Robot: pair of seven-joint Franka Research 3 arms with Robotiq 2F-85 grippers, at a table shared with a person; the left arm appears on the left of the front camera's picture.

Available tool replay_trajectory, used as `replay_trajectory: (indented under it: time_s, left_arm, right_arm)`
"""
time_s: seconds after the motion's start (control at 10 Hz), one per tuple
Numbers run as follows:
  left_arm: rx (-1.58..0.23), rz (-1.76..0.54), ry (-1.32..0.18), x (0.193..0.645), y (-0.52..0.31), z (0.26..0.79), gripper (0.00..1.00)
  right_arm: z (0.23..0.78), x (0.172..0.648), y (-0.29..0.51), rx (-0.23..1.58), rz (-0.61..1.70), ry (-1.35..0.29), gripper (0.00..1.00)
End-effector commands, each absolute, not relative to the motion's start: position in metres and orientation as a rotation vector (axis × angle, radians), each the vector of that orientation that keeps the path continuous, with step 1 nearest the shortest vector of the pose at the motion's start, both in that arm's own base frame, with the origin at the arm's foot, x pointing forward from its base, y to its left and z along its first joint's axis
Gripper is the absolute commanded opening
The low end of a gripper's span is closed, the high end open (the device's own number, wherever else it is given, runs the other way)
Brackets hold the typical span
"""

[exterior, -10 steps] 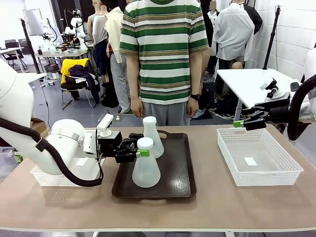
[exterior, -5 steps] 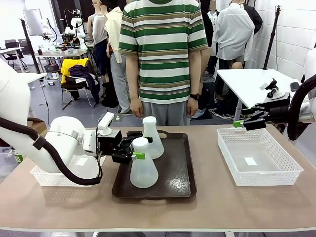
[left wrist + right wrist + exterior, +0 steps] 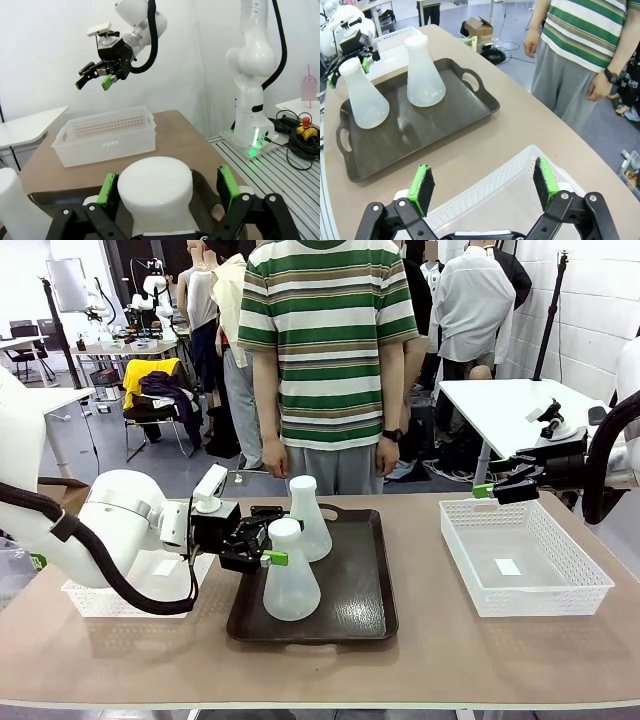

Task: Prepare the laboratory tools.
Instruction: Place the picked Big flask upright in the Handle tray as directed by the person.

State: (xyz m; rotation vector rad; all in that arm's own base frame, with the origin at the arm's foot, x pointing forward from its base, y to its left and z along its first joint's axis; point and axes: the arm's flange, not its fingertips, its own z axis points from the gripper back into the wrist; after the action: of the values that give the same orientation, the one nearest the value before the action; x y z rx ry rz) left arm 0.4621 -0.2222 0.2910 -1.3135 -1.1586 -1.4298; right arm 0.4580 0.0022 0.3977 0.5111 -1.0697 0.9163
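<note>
On the dark tray [image 3: 350, 600], both flasks [image 3: 291, 575] stand upright, necks up; left fingers [image 3: 106, 189] spread around one neck, right fingers [image 3: 421, 186] spread.

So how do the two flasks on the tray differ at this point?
The near flask has the left hand open around its neck, a green pad on either side; the far flask stands free with nothing around it. The near flask sits toward the robot's edge of the brown tray, the far flask by the person's edge. Both are frosted white cones, upright.
</note>
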Motion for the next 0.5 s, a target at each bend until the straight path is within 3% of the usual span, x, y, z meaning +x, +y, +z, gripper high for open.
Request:
replay_trajectory:
  time_s: [0.0,0.4]
  left_arm:
    - [-1.311,-1.408,-1.137,0.461,-0.2205,0.2928,1.0]
    - [-1.314,-1.43,-1.159,0.4621,-0.2222,0.291,1.0]
  right_arm:
    - [0.3974,0.458,0.0024,0.498,0.917,-1.064,1.0]
    - [0.3974,0.458,0.0024,0.498,0.917,-1.064,1.0]
